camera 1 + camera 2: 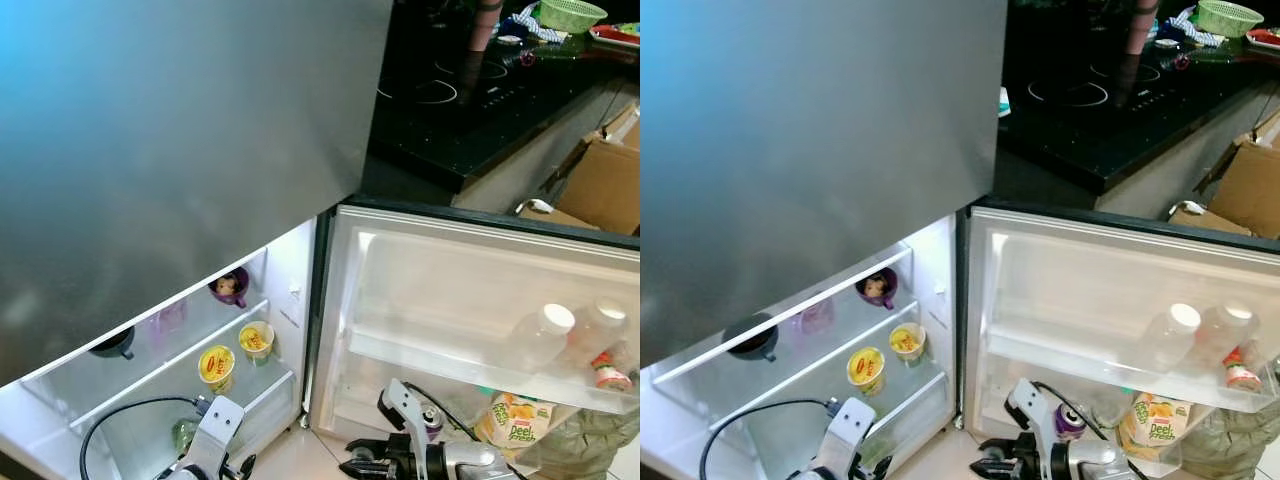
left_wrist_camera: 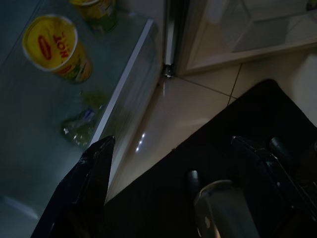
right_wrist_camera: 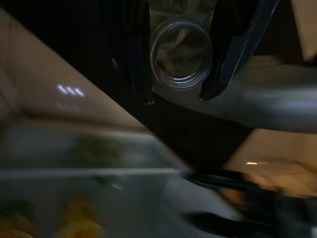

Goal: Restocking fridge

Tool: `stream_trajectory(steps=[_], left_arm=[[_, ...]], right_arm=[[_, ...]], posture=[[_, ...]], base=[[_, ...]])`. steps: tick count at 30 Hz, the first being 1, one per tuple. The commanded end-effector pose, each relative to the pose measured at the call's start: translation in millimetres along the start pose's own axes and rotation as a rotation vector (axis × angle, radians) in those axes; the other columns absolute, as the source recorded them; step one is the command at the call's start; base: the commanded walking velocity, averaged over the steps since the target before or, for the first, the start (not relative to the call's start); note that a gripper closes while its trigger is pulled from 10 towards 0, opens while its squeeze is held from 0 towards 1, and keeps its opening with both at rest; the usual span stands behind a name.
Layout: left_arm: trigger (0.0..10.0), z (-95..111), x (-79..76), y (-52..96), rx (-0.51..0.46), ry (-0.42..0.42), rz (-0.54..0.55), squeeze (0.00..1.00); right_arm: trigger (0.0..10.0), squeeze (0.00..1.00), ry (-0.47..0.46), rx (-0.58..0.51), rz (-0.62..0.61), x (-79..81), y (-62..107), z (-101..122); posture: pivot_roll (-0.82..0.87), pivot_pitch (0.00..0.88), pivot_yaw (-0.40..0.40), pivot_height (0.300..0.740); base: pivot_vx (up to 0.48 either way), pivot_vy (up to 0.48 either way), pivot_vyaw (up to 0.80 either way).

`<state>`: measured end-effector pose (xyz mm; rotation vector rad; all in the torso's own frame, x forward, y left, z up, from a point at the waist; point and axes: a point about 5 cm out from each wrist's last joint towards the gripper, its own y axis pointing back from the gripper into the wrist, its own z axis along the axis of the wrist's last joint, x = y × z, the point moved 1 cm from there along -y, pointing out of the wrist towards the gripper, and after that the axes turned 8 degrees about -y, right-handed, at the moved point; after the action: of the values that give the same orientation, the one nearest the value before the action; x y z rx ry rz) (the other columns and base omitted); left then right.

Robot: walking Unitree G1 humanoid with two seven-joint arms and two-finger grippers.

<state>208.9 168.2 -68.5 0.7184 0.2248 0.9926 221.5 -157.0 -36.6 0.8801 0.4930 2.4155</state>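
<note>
The fridge stands open below me, its shelves at lower left and its door swung out to the right. Two yellow noodle cups sit on the lower glass shelf. My left gripper hangs open low in front of that shelf, over the tiled floor and a black mat. My right gripper is low by the door's foot, pointing left. In the blurred right wrist view its fingers press both sides of a clear round jar.
The door shelf carries two white-capped bottles, a small red-capped bottle and, below them, a juice carton. A purple mug and a dark mug stand on the upper shelf. A black hob and cardboard boxes lie beyond.
</note>
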Motion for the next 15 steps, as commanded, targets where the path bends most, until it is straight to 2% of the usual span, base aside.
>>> stream_trajectory(steps=[1, 2, 3, 5, 6, 8, 10, 15], left_arm=[[10.0, -6, -6.8, 1.0, 0.027, 0.006, -0.018, 0.00], [10.0, -6, -6.8, 1.0, 0.027, 0.006, -0.018, 0.00], [10.0, -10, -8.7, 2.0, 0.043, 0.011, -0.022, 0.00], [10.0, -10, -8.7, 2.0, 0.043, 0.011, -0.022, 0.00], [10.0, -14, -11.7, 3.3, 0.056, 0.037, -0.036, 0.00], [10.0, -22, -14.6, 6.3, 0.084, 0.061, -0.037, 0.00], [10.0, -24, -14.6, 7.3, 0.093, 0.076, -0.029, 0.00], [10.0, -31, -13.5, 10.6, 0.124, 0.084, -0.014, 0.00]], right_arm=[[10.0, 0.00, -0.030, 0.041, -0.107, -10.4, 13.1, -14], [10.0, 0.00, -0.030, 0.041, -0.107, -10.4, 13.1, -14], [10.0, 0.00, -0.056, 0.074, -0.214, -17.5, 21.2, -26], [10.0, 0.00, -0.056, 0.074, -0.214, -17.5, 21.2, -26], [10.0, 0.00, -0.094, 0.111, -0.314, -22.5, 30.2, -42], [10.0, 0.00, -0.157, 0.166, -0.411, -22.5, 42.5, -68], [10.0, 0.00, -0.180, 0.176, -0.426, -20.8, 45.2, -76], [10.0, 0.00, -0.219, 0.218, -0.455, -14.2, 49.5, -96]], posture=[[-0.02, 0.030, -0.059, 0.740], [-0.02, 0.030, -0.059, 0.740], [-0.03, 0.027, -0.060, 0.740], [-0.03, 0.027, -0.060, 0.740], [-0.03, 0.028, -0.061, 0.740], [-0.03, 0.027, -0.059, 0.740], [-0.03, 0.028, -0.057, 0.740], [-0.03, 0.029, -0.056, 0.740]], base=[[0.000, 0.000, 0.65], [0.000, 0.000, 0.65], [0.000, 0.000, 0.64], [0.000, 0.000, 0.64], [0.000, 0.000, 0.61], [0.000, -0.480, 0.60], [0.000, -0.427, 0.60], [0.000, 0.000, 0.61]])
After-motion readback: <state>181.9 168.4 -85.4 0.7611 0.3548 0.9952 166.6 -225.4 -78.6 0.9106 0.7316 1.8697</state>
